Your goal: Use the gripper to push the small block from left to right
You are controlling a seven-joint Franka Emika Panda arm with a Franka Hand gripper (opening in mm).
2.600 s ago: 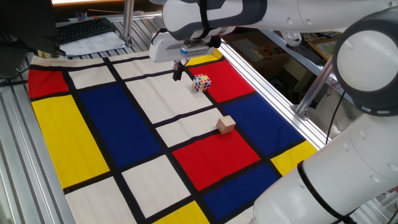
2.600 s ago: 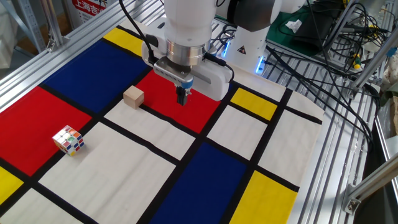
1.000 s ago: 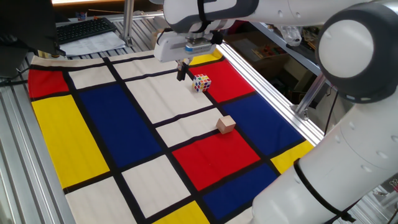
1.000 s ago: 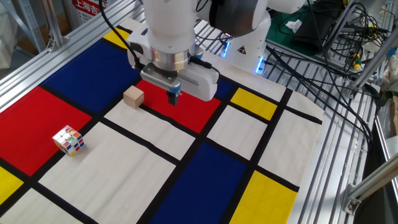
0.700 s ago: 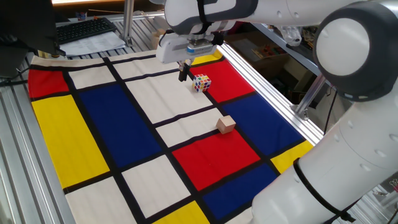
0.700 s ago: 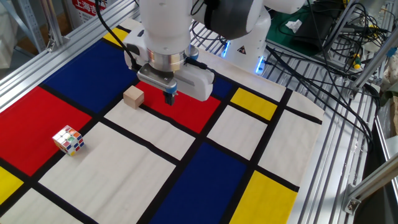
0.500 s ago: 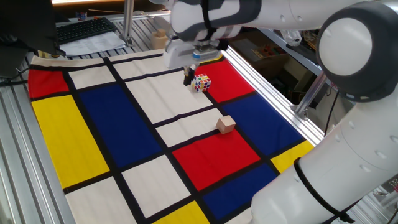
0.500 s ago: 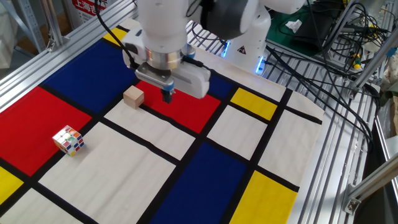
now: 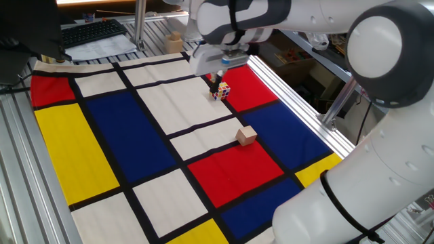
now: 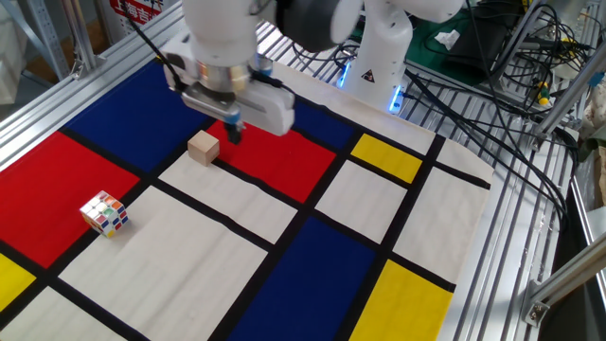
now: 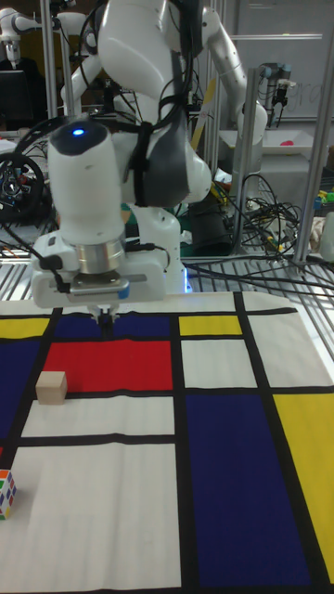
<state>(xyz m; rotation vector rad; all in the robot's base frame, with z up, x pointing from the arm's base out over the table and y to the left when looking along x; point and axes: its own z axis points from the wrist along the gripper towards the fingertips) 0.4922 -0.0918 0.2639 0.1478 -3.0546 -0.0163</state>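
We see the gripper (image 10: 234, 132) hanging tip-down from its white-grey housing (image 10: 237, 102) at the end of the glossy white arm (image 11: 153, 56). In the other fixed view it occupies the upper left of the frame, with its black tip above the red panel (image 10: 275, 156) of the patterned cloth (image 10: 312, 275). In the tall fixed view the gripper (image 11: 106, 325) appears in the left half, just below mid-height, over the far edge of that red panel (image 11: 111, 365). The fingers read as a single narrow black tip holding nothing; we cannot tell from these pictures whether any gap remains between them.

The small block (image 10: 203, 148), a plain tan cube, rests on the cloth at the corner where black lines meet, left of the gripper and just below it in the other fixed view. We judge the two to be near but apart. In the tall fixed view the small block (image 11: 52, 388) lies at the left edge, lower than the tip. In one fixed view the small block (image 9: 246, 135) sits right of centre.

The multicoloured puzzle cube (image 10: 104, 214) lies at the lower left of the other fixed view, well apart from the small block. In one fixed view the gripper (image 9: 218, 83) overlaps the multicoloured puzzle cube (image 9: 222, 92) in the picture.
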